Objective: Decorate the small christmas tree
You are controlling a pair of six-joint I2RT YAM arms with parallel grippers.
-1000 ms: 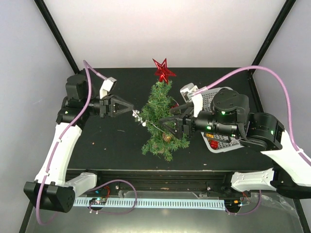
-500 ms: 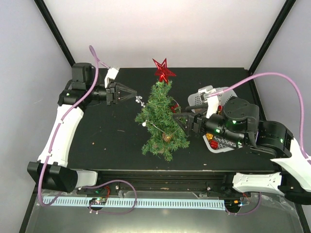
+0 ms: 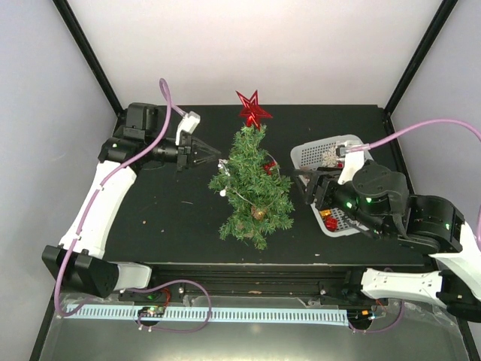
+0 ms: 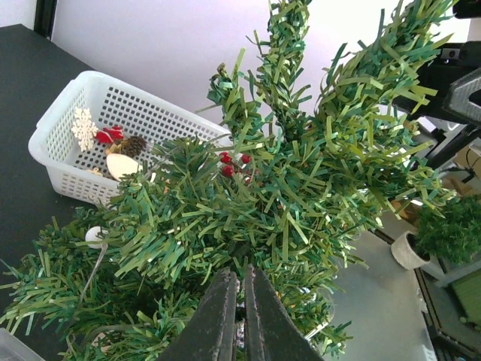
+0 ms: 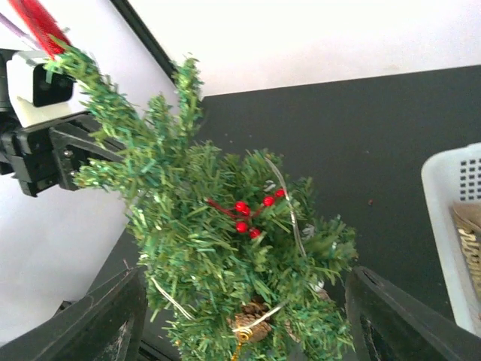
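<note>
The small christmas tree (image 3: pixel 252 188) stands mid-table with a red star (image 3: pixel 253 109) on top. It carries red berries (image 3: pixel 269 167), a pine cone (image 3: pixel 258 213) and a thin silver garland (image 5: pixel 289 207). My left gripper (image 3: pixel 216 161) is at the tree's upper left side, its tips against the branches. In the left wrist view it (image 4: pixel 240 280) is shut on something thin and silvery that is mostly hidden. My right gripper (image 3: pixel 310 188) is wide open and empty, to the right of the tree, its fingers (image 5: pixel 83 316) on either side of the tree in the right wrist view.
A white basket (image 3: pixel 316 150) sits right of the tree, partly under my right arm, holding a red ornament (image 3: pixel 331 223). The left wrist view shows a gold snowflake (image 4: pixel 84 126) and a pine cone (image 4: pixel 134 144) in it. Black frame posts stand at the back corners.
My left gripper has moved back and right to the tree's upper branches, still shut. My right gripper has drawn back to the right, away from the tree, toward the basket.
</note>
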